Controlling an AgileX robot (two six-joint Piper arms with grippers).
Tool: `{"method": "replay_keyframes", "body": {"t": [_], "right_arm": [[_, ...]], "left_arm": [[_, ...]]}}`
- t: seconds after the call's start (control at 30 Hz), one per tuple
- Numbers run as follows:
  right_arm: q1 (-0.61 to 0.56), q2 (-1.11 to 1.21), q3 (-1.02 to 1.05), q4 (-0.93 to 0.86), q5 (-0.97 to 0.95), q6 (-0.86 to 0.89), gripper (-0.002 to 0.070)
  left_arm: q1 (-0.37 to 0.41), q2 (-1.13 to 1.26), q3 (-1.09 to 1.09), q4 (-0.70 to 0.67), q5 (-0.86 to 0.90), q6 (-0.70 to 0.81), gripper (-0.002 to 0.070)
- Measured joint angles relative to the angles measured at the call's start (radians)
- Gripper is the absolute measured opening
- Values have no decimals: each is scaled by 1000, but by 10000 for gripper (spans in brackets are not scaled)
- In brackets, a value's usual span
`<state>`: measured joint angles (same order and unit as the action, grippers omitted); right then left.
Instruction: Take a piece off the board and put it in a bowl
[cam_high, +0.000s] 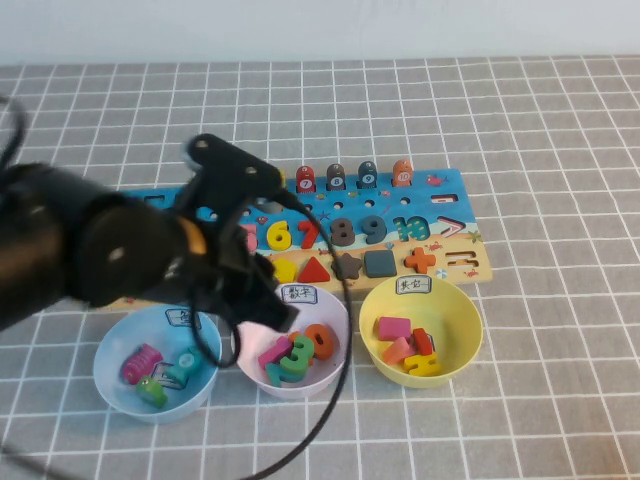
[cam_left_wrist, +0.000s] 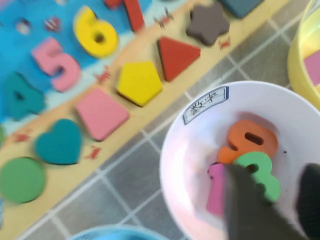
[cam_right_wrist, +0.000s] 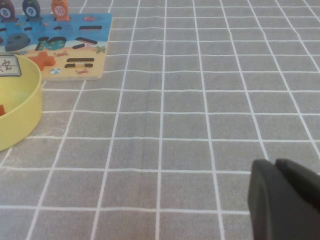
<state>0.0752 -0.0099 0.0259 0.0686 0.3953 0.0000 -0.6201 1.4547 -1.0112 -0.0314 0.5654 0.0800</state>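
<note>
High view showed a grey tablecloth (cam_high: 560, 150) with a white grid. At the board's (cam_high: 455, 262) six o'clock edge, the left gripper (cam_left_wrist: 272, 200) hung over the pink bowl (cam_left_wrist: 200, 145), fingers apart above the green three (cam_left_wrist: 260, 172). The right gripper (cam_right_wrist: 285, 197), fingers together, sat over bare cloth.

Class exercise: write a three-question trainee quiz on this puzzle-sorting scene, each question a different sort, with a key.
1. True or false: the small green number "3" piece lies in the pale pink round plastic bowl.
2. Which gripper hangs over that bowl? A left gripper B right gripper
3. Fill in: the yellow number on the long blue and sand puzzle board beside the pink 5 is ___.

Key: 1 true; 2 A; 3 six.
</note>
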Motion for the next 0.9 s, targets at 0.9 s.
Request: {"method": "replay_keyframes", "body": {"t": [0.9], "right_arm": [[0,0,0,0,0,0,-17]], "left_arm": [[54,-877,584,37,-212,-161,-1]]}}
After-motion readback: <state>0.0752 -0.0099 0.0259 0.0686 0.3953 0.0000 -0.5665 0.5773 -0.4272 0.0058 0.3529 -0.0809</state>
